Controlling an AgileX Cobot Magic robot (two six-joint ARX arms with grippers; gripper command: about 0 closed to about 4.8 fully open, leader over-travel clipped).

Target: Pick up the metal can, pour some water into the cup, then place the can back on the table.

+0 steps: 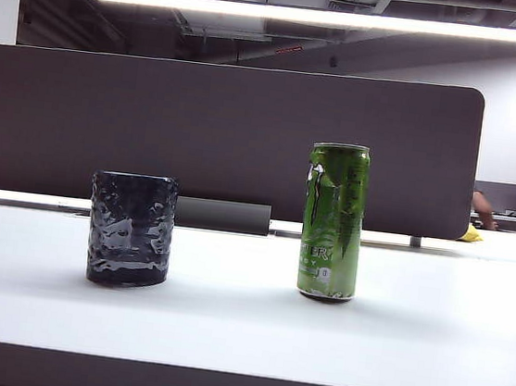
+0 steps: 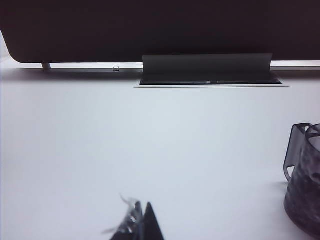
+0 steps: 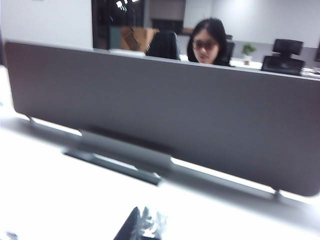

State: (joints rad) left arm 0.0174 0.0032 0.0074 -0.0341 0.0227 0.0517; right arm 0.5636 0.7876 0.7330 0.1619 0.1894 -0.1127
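- Metal can (image 1: 333, 222): tall, slim, green, with a black claw logo, white lettering and silver rims. It stands upright on the surface (image 1: 243, 326), to the right of centre in the exterior view, and appears in neither wrist view.
- Cup (image 1: 131, 229): short, wide, dark grey-black tumbler with glossy dimpled walls, upright and well apart from the can, to its left. The left wrist view catches part of it (image 2: 305, 195) at the frame's edge, and there its wall looks translucent and bumpy.
- Surface: broad, flat, matt white, with a dark front edge in the exterior view.
- Partition panel (image 1: 223, 133): dark grey, with rounded corners, standing on small feet behind both items. All three views show it.
- Left pincer (image 2: 140, 225): only its dark tips show in the left wrist view, low over bare surface and near the cup. The tips meet with no gap and hold nothing.
- Right pincer (image 3: 142, 225): blurred dark tips in the right wrist view, drawn together and empty, facing the partition.
- Person (image 3: 207, 42): dark-haired, wearing glasses, seen beyond the partition in the right wrist view and partly in the exterior view.
- The exterior view shows neither arm.
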